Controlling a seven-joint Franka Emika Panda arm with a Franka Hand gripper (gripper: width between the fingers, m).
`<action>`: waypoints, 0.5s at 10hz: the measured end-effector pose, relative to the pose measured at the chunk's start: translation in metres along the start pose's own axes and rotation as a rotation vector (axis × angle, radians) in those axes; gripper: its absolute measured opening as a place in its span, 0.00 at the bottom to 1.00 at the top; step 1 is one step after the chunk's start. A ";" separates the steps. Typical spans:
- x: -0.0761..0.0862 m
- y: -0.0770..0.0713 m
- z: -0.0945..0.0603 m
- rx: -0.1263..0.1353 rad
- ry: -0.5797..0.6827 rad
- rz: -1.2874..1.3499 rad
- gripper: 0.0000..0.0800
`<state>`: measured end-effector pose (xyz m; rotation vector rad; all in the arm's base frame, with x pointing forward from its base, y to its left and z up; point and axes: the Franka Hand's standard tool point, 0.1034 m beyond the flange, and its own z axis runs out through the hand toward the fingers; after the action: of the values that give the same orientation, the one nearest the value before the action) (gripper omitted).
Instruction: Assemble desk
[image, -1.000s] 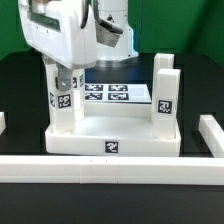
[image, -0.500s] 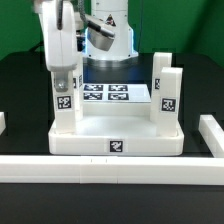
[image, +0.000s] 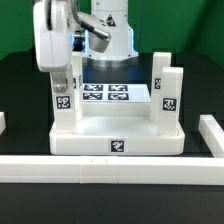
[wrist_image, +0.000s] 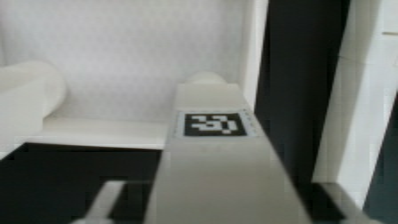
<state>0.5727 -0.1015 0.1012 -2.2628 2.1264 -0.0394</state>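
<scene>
Nearest in the exterior view: a long white border rail (image: 110, 171) runs across the front of the black surface (image: 20, 110), w/ a short white rail piece (image: 212, 135) at the exterior view's right edge and another white bit at the far left edge.

Just behind the rail sits the desk top (image: 115, 135), white, tray-like w/ raised rim, lying flat on the surface approx. mid-frame. A small b/w tag (image: 115, 147) shows on its front wall.

Legs standing upright on the top: two at the exterior view's right, close together, one (image: 167, 95) slightly nearer and carrying a tag, the other (image: 158, 75) just behind it. On the exterior view's left two legs stand, one behind the other, the nearer also tagged.

The hand (image: 66, 76) sits right over the nearer left leg, fingers down around its upper end; it's opening, not closed on the leg. Wrist view: the leg (wrist_image: 217, 150) runs long and pale through the frame w/ a tag on its face, white desk top (wrist_image: 125, 70) beyond it; finger pads not distinguishable there.

Behind the top lies the marker board (image: 112, 93), flat, several tags on it. Farthest back: the arm's base (image: 108, 30).
</scene>
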 end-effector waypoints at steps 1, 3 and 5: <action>-0.001 0.001 0.000 -0.008 0.001 -0.094 0.65; -0.001 0.000 0.000 -0.011 0.002 -0.258 0.80; -0.001 0.000 0.000 -0.011 0.001 -0.387 0.81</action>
<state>0.5722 -0.1008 0.1012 -2.6419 1.6590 -0.0387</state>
